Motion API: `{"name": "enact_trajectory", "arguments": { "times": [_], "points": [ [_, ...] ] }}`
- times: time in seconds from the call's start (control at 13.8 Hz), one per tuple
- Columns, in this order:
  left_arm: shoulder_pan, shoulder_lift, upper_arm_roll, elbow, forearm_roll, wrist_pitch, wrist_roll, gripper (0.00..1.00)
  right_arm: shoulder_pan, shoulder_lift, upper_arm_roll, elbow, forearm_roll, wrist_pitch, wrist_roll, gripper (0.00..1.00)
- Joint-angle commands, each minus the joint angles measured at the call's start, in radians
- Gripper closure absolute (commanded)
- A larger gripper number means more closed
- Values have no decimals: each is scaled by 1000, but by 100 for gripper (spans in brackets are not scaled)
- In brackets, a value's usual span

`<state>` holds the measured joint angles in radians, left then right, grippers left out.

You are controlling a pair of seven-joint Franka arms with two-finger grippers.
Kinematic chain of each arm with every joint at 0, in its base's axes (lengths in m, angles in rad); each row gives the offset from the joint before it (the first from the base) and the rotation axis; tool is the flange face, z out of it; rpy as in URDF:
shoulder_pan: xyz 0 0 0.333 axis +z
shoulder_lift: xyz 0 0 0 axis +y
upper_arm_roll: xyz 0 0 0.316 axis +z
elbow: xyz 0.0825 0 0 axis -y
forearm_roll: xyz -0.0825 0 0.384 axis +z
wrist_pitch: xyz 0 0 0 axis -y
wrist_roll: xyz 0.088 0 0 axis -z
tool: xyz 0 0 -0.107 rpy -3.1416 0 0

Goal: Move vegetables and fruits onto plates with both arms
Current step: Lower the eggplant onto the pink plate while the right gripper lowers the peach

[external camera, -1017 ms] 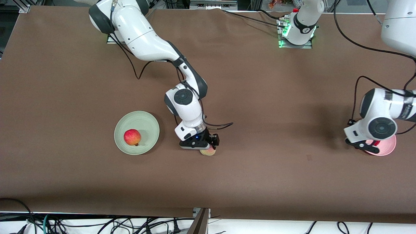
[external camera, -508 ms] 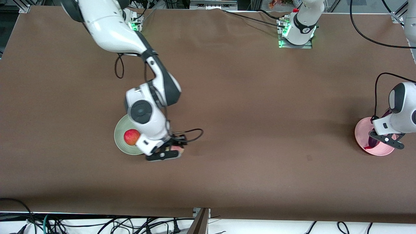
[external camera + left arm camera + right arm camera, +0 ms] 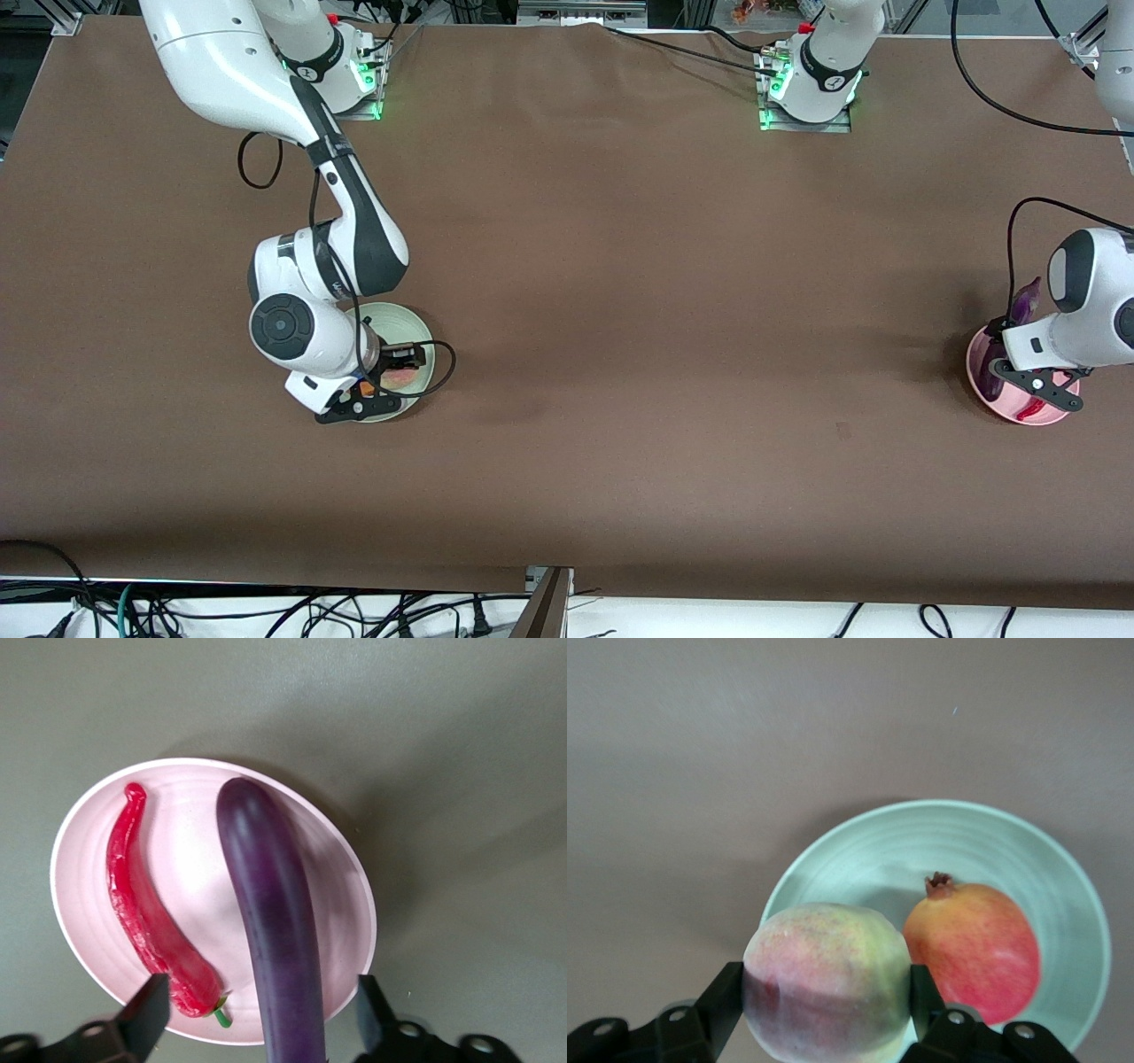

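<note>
Front view | right hand (image 3: 824, 997) grips peach (image 3: 826, 979) | arm lettering unreadable

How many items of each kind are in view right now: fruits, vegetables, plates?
Fruits: 2, the peach and the pomegranate
Vegetables: 2, the eggplant and the chili pepper
Plates: 2, the mint green plate and the pink plate
Total: 6

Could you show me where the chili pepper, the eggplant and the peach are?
chili pepper (image 3: 151, 917), left wrist view, middle of its red body, lying in the pink plate.
eggplant (image 3: 270, 904), left wrist view, middle of its purple body.
peach (image 3: 826, 979), right wrist view, centre of its blushed skin.
</note>
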<state>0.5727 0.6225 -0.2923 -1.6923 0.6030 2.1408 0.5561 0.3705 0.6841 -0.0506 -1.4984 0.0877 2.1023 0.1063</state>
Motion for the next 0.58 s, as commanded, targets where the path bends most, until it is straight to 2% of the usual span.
{"name": "enact_trajectory", "arguments": {
  "times": [0.0,0.07,0.15,0.22,0.29,0.51],
  "points": [
    [3,-72,-74,3,-26,-85,44,0,2,-52,8,-124,49,97,-2,59],
    [3,-102,-115,12,-28,-138,42,0,2,-49,8,-143,64,122,0,53],
    [3,-125,-158,26,-38,-191,42,0,2,-47,8,-160,64,143,0,36],
    [4,-153,-194,51,-72,-249,42,0,2,-51,8,-161,64,139,1,12],
    [3,-176,-221,81,-127,-319,33,0,2,-57,8,-157,64,131,6,1],
    [3,-198,-309,230,-326,-529,30,0,5,-135,8,-138,60,44,74,1]
  ]
}}
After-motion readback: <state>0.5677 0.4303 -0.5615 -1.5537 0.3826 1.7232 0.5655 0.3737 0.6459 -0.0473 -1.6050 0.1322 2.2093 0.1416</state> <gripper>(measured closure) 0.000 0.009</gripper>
